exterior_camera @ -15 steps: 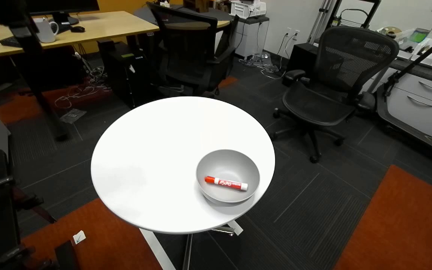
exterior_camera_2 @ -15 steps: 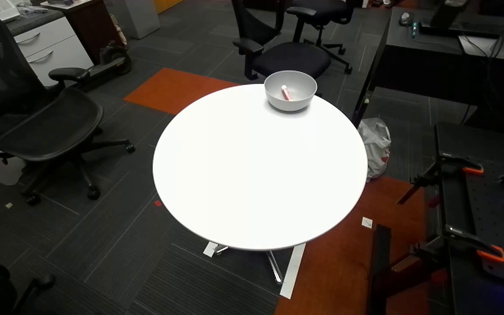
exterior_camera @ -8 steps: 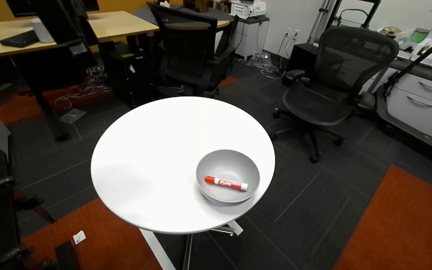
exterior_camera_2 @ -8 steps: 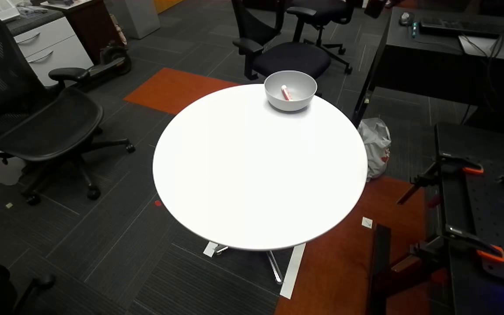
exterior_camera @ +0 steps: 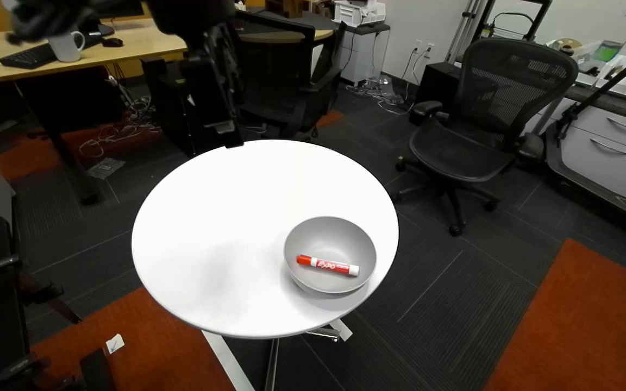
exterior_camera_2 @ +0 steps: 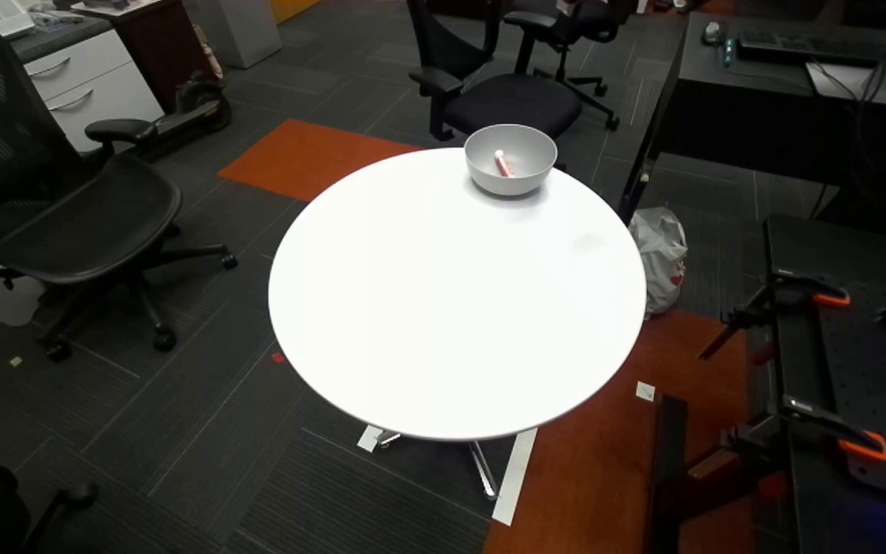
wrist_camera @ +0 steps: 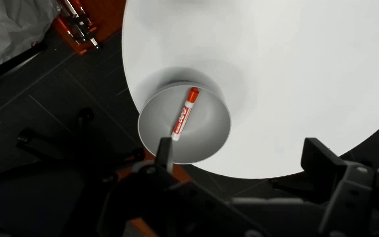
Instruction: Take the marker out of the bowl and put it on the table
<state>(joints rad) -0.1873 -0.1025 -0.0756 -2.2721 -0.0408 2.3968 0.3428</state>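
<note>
The red marker with a whitish end [exterior_camera: 327,265] lies inside the grey bowl [exterior_camera: 335,231], its red cap toward the bowl's wall. The bowl stands near the edge of the round white table [exterior_camera: 220,212]. Both exterior views show this, with the marker [exterior_camera_2: 504,163] partly hidden by the bowl's wall [exterior_camera_2: 512,186] in one of them. In the wrist view the whole marker [wrist_camera: 184,113] shows in the bowl [wrist_camera: 209,131]. My gripper [wrist_camera: 239,141] is open and empty, fingers wide apart. One fingertip overlaps the bowl near the marker's white end. In an exterior view the gripper [exterior_camera: 230,136] hangs above the table, apart from the bowl.
Black office chairs [exterior_camera: 487,108] stand around the table. A wooden desk [exterior_camera: 150,35] with a white mug [exterior_camera: 67,46] is behind my arm. A plastic bag [exterior_camera_2: 658,258] and a black bench with clamps [exterior_camera_2: 843,369] are beside the table.
My arm and gripper have moved from the upper left toward the table in an exterior view, and their shadow on the tabletop has shifted. The bowl and marker have not moved.
</note>
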